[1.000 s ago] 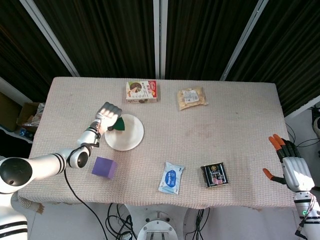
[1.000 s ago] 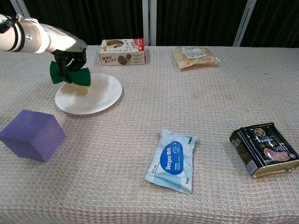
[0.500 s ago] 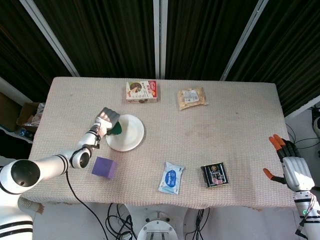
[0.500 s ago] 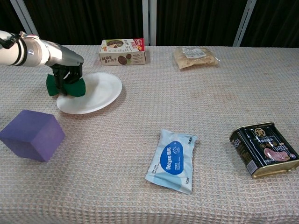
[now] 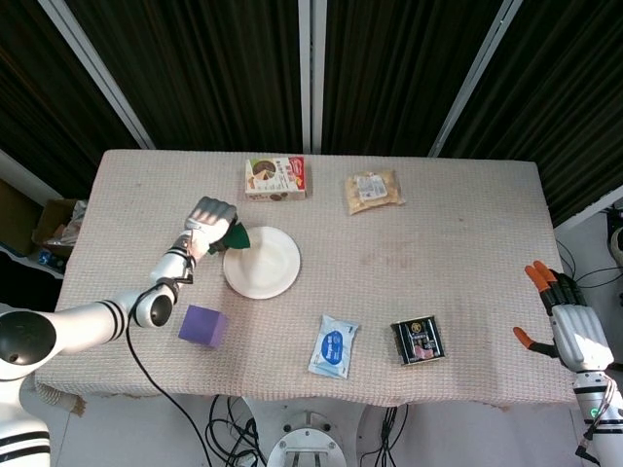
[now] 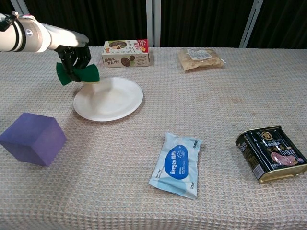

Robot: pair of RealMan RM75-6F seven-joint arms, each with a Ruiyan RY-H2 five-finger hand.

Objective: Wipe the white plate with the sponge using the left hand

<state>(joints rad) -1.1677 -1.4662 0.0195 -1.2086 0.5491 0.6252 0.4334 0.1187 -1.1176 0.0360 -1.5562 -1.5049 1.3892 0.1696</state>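
The white plate lies on the table left of centre. My left hand grips a green sponge and holds it over the plate's far left rim, a little above the table. At the table's right front corner my right hand shows only in the head view, fingers apart and holding nothing.
A purple cube sits in front of the plate. A blue wipes packet and a dark tin lie near the front. A snack box and a clear food bag are at the back.
The plate has slid right and slightly nearer, by about a fifth of its width. My left hand with the sponge has lifted from the plate's left part to its far left rim.
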